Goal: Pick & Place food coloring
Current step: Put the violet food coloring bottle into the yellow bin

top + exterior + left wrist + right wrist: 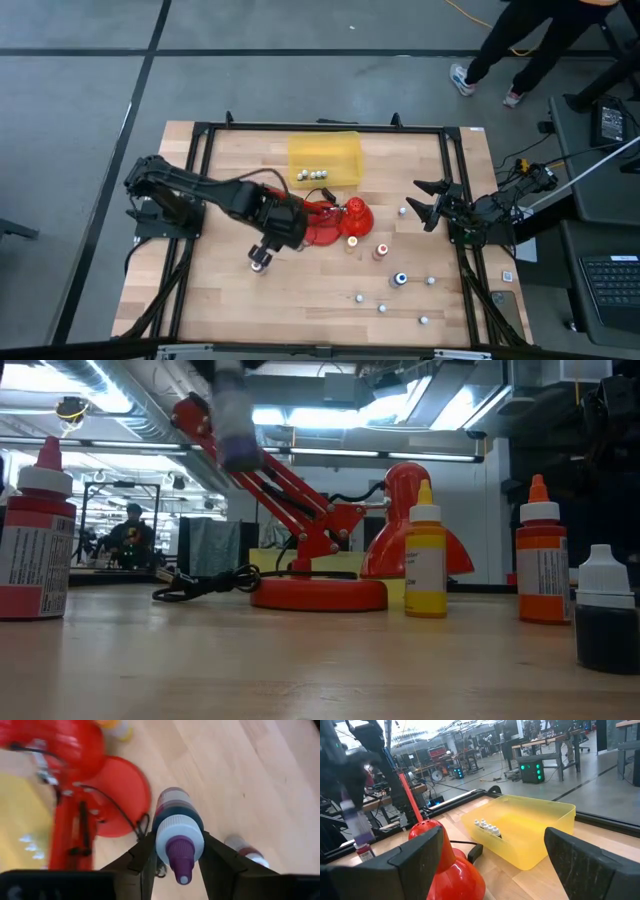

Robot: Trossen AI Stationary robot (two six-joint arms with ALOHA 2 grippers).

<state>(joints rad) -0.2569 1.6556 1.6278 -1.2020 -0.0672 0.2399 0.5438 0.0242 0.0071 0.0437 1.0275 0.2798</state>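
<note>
My left gripper (260, 260) hangs over the table's middle, shut on a purple dropper bottle (177, 820) just near of the red lamp. On the table stand a dark red bottle (35, 540), a yellow one (425, 560), an orange-red one (543, 560) and a blue one (401, 279). Several more bottles (312, 175) lie in the yellow bin (345, 150) at the far side. My right gripper (425, 203) waits open at the right edge, touching nothing. My left gripper pinches the purple bottle at its white cap collar (180, 837) between the two fingers (145, 860). The fingers point down from above and lie along the bottle. The bottle stands upright with its purple tip toward the wrist, lifted clear of the table.
A red desk lamp (330, 220) with a round base and a black cord stands mid-table, between my left gripper and the bin. Small white-capped bottles (381, 308) are scattered on the near right. A black frame (200, 130) rings the table. A person (520, 40) walks beyond the far right corner.
</note>
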